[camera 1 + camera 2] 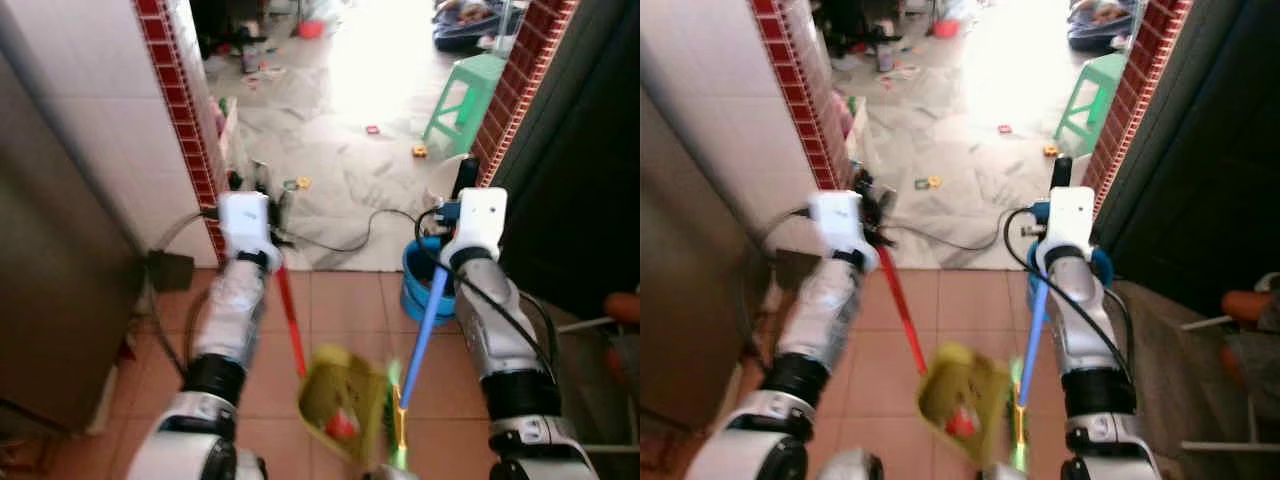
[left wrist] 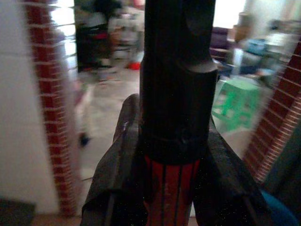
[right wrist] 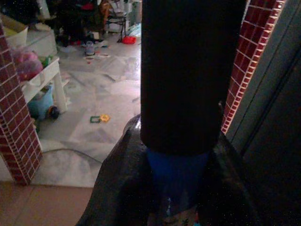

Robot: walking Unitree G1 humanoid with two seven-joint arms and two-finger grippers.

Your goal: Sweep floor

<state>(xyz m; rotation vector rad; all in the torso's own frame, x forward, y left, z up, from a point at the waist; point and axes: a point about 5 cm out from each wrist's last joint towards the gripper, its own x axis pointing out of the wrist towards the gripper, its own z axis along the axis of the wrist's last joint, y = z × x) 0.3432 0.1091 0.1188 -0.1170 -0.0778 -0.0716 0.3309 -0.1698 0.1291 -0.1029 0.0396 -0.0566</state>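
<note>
left eye view: left gripper (image 1: 262,190) clamped on red dustpan handle (image 1: 291,318), running to five o'clock; right gripper (image 1: 465,178) clamped on blue broom handle (image 1: 425,325), running to seven o'clock.

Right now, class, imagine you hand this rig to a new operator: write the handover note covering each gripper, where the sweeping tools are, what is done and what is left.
Left gripper: shut on the red handle of the yellow-green dustpan, which hangs low over the terracotta tiles between the arms.
Right gripper: shut on the blue broom handle; the green bristles are down beside the dustpan.
Done: both tools are in hand; something red lies in the dustpan.
Left: small toys and litter are scattered on the pale floor past the brick doorway. Watch for the black cable on the floor, the blue bucket and the green stool.
</note>
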